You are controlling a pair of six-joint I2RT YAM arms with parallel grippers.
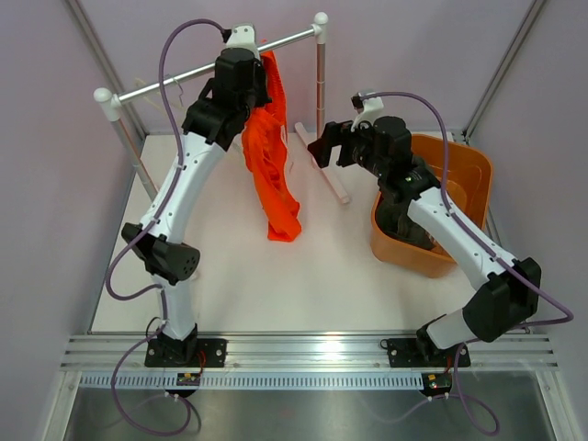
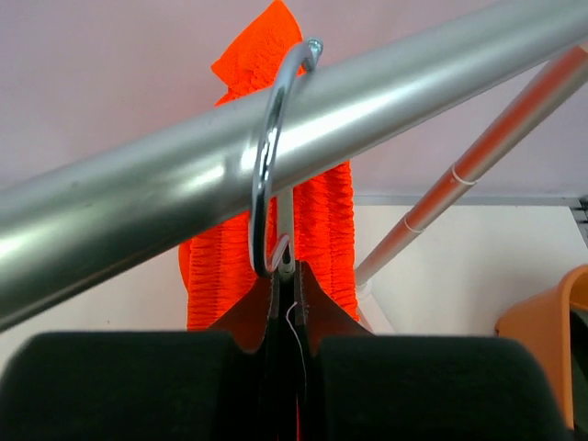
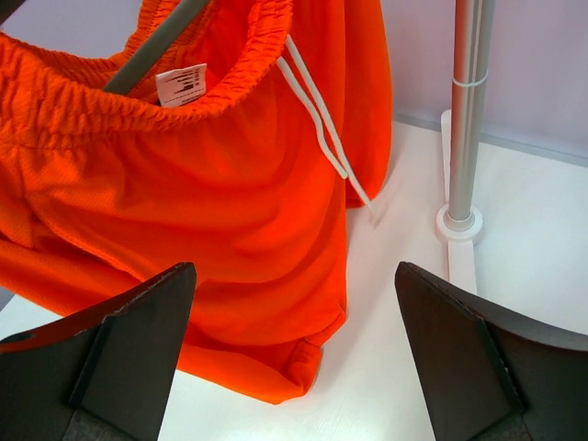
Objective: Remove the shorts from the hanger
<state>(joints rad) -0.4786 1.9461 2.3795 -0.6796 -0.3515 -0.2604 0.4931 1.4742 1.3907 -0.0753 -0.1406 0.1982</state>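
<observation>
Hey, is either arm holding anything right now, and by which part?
The left gripper is shut on the hanger, at the stem just below its wire hook, which hangs over the rail. The right gripper is open and holds nothing.

Readable text: we find none in any of the three views.
Tag (image 3: 181, 84): a small white sewn-in tag inside the gathered waistband of the shorts (image 3: 211, 220), lying against the waistband's inner face, seen from the right wrist camera.
Print on the tag: we make out several dark lines and a darker block, too small and blurred for us to read.
</observation>
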